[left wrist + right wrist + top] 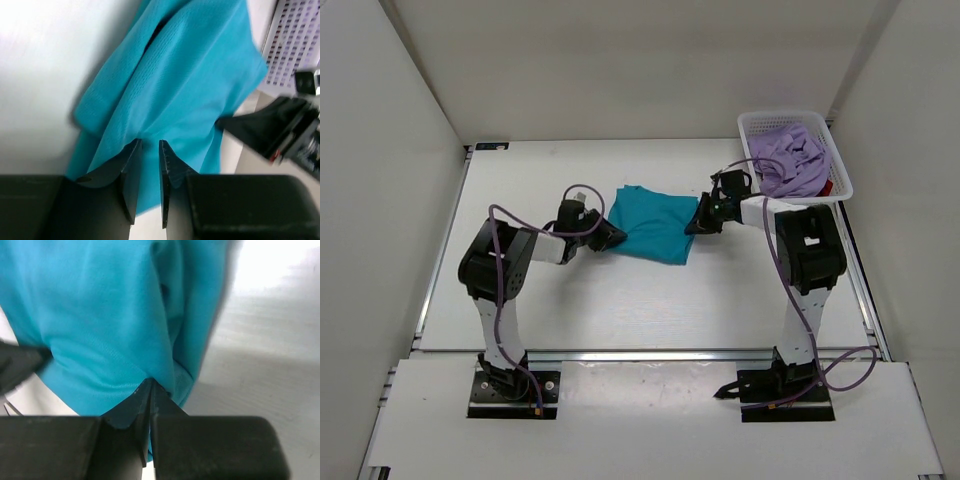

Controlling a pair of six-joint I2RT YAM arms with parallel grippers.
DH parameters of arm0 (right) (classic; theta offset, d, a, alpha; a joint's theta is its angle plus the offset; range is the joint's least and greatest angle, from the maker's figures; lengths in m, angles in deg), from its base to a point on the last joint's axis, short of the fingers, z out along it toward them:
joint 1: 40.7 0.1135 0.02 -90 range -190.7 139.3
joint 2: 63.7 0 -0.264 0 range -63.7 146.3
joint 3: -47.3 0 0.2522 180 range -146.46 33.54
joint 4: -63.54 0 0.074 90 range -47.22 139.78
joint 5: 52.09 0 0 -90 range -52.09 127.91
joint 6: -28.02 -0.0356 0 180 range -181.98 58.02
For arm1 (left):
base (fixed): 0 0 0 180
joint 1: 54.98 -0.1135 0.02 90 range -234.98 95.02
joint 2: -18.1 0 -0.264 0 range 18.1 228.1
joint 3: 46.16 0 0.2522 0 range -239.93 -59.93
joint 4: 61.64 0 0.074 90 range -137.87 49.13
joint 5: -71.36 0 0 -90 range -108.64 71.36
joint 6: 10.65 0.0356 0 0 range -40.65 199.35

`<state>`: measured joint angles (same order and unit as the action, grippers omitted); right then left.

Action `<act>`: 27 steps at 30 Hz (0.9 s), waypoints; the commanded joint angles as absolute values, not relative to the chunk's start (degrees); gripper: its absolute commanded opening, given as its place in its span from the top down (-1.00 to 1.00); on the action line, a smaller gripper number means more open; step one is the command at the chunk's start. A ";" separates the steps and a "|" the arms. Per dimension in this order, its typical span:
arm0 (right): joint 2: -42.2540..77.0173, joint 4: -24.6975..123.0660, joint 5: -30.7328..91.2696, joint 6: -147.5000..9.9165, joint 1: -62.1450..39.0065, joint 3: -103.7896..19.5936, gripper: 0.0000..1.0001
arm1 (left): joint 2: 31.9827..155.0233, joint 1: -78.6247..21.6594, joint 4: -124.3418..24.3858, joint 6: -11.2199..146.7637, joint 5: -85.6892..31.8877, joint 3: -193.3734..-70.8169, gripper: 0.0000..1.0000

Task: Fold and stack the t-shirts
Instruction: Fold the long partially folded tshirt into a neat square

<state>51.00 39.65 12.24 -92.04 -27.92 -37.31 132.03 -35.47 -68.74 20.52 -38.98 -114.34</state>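
Overhead: teal t-shirt (650,225) lies partly folded and rumpled mid-table (620,300), between the two arms. Left gripper (610,238) sits at its left edge, right gripper (700,222) at its right edge. Lavender t-shirt (790,160) is heaped in the white basket (760,122) at the far right corner, with a sliver of dark red t-shirt (826,187) showing under it. Nothing is stacked yet.

Left wrist: left gripper (148,143) has its jaws a narrow gap apart, tips at the hem of the teal t-shirt (190,75). Cloth shows through the gap; I cannot tell whether any of it is caught. Basket (295,45) is blurred at top right.

Right wrist: right gripper (150,382) has its jaws pressed together, clamped on the edge of the teal t-shirt (90,315), where several layers bunch up. Bare table (260,365) lies to the right.

Risks, as I judge them:
- The left jaws may close beside the hem rather than on it; one-sided lifting would drag the shirt askew and spoil the fold.
- The right pinch may hold only the top layer, or too many, so the fold would open or twist when raised.
- If the arms pull apart unevenly, the cloth could slip out of the thin pinch.
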 commanded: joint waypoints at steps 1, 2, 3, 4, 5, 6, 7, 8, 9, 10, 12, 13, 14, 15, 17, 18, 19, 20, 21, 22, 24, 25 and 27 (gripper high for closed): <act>53.71 37.40 10.93 -88.71 -28.05 -42.56 1.00 | 126.49 -34.33 -72.81 16.88 -37.27 -102.07 0.36; 53.81 35.91 10.49 -87.65 -27.95 -43.88 1.00 | 125.07 -34.07 -73.97 15.03 -36.84 -99.94 0.36; 54.07 35.02 10.05 -86.60 -27.69 -44.16 0.99 | 122.28 -33.46 -75.72 14.84 -36.48 -96.17 0.33; 53.81 34.67 10.22 -86.24 -27.43 -44.59 1.00 | 119.81 -33.36 -76.52 14.32 -36.22 -94.75 0.32; 53.29 34.66 10.14 -85.89 -27.16 -44.42 1.00 | 118.66 -33.36 -76.61 14.31 -36.39 -92.56 0.32; 52.24 34.75 10.14 -85.36 -26.90 -44.25 1.00 | 116.12 -33.97 -77.48 14.23 -36.74 -90.97 0.33; 50.84 34.84 10.22 -85.10 -26.46 -44.16 0.99 | 113.66 -34.15 -77.15 14.22 -36.40 -89.91 0.30; 50.30 34.66 10.66 -85.27 -26.20 -43.90 0.99 | 112.07 -34.85 -76.45 14.66 -36.39 -90.24 0.30; 48.21 34.92 10.66 -85.09 -25.85 -43.81 1.00 | 109.53 -35.20 -75.31 15.36 -36.39 -90.51 0.27; 47.58 34.93 10.32 -85.18 -25.15 -43.55 1.00 | 107.07 -35.38 -73.90 15.89 -35.52 -90.95 0.26; 43.98 35.89 10.48 -85.71 -24.88 -42.32 1.00 | 104.33 -34.94 -72.32 17.56 -33.85 -93.40 0.24; 42.31 36.15 10.23 -85.97 -24.44 -41.27 1.00 | 103.45 -34.77 -71.87 17.83 -33.32 -94.72 0.23; 41.43 36.77 10.92 -86.32 -23.65 -39.95 0.99 | 104.48 -35.12 -71.87 18.52 -33.58 -95.43 0.22; 40.03 37.38 10.32 -86.76 -23.65 -38.90 1.00 | 105.02 -35.21 -71.78 18.36 -33.93 -97.70 0.23; 38.35 39.92 9.35 -88.25 -22.77 -35.13 1.00 | 109.92 -35.73 -70.56 19.05 -35.95 -102.61 0.23; 37.65 40.46 8.91 -88.69 -22.24 -32.67 1.00 | 111.16 -36.08 -70.03 18.71 -37.17 -104.12 0.25; 36.94 41.86 8.21 -88.78 -21.89 -32.04 1.00 | 114.48 -36.43 -70.54 18.27 -37.79 -106.22 0.25; 36.59 42.57 8.20 -89.31 -21.37 -29.59 0.98 | 117.21 -37.22 -70.99 18.01 -38.58 -107.38 0.27; 35.80 44.05 8.20 -89.40 -21.27 -26.44 0.99 | 118.72 -37.40 -69.95 18.18 -39.20 -109.82 0.26; 35.53 45.63 8.29 -90.18 -21.36 -25.45 1.00 | 121.17 -37.75 -69.15 18.09 -39.03 -111.94 0.27; 35.09 47.75 7.68 -91.32 -22.15 -20.28 1.00 | 124.35 -38.63 -68.80 18.18 -38.42 -114.06 0.28; 34.74 48.98 7.41 -91.59 -22.59 -17.90 1.00 | 126.36 -39.50 -68.18 18.27 -38.33 -115.46 0.29; 34.21 51.34 7.77 -91.59 -24.25 -15.09 1.00 | 128.92 -40.39 -67.48 18.53 -37.98 -117.40 0.30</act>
<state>35.80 45.22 8.17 -90.42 -22.13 -18.25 127.63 -38.80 -70.16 17.59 -37.60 -114.64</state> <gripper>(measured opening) 0.003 0.356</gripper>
